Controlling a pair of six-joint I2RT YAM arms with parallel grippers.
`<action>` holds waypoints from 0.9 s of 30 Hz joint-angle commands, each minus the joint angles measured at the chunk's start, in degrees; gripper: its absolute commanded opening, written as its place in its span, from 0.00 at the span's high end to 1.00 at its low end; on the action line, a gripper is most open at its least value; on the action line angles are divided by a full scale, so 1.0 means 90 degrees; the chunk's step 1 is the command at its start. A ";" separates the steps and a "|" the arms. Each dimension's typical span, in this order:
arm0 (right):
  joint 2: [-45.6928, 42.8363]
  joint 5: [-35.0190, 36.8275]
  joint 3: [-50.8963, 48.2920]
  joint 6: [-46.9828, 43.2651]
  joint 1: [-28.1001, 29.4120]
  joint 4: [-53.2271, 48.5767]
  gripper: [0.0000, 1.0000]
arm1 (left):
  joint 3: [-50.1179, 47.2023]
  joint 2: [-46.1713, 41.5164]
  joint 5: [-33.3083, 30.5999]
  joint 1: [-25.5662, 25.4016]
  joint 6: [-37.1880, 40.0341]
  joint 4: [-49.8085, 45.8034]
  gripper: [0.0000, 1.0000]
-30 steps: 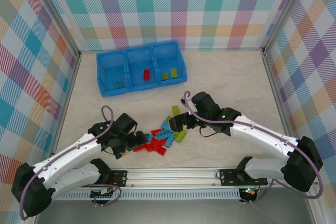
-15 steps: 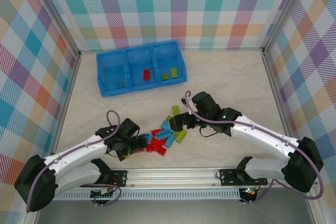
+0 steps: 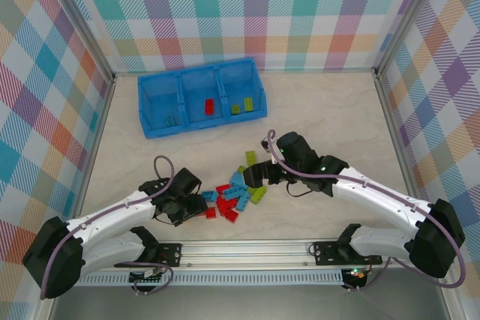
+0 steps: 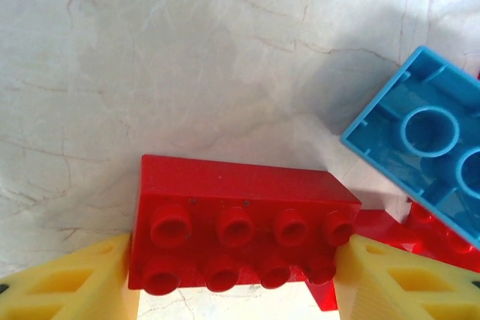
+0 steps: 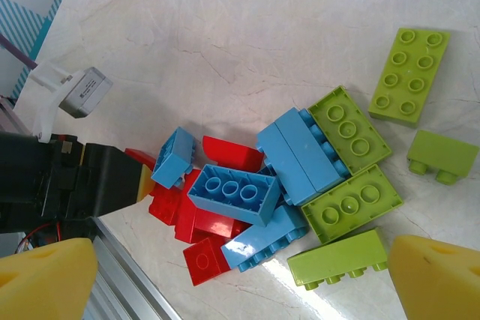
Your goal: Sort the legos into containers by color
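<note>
The left hand (image 4: 234, 279) grips a red lego (image 4: 240, 211) by its ends.

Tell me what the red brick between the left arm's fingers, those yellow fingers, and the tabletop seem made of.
The red brick: hard moulded plastic, semi-gloss, going by crisp studs with soft highlights. The yellow fingers: likely matte plastic; flat, dull faces with cut-out pockets. The tabletop: pale marble look with thin veins, smooth; stone or laminate, cannot tell.
</note>
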 commanded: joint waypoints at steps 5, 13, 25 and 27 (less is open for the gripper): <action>-0.0107 0.0035 -0.0081 0.0078 -0.0028 0.0024 0.00 | -0.0095 0.0357 -0.0786 -0.0069 0.0153 0.0038 0.13; -0.0118 0.0055 -0.0093 0.0080 -0.0033 0.0015 0.00 | -0.0066 0.0667 -0.1022 -0.0069 0.0392 0.0110 0.19; -0.0128 0.0072 -0.0115 0.0136 -0.0034 0.0029 0.00 | 0.0166 0.1256 -0.0687 -0.0069 0.0617 -0.0174 0.38; -0.0145 0.0084 -0.0104 0.0141 -0.0034 0.0002 0.00 | 0.0304 0.1191 -0.0697 -0.0069 0.0626 -0.0150 0.43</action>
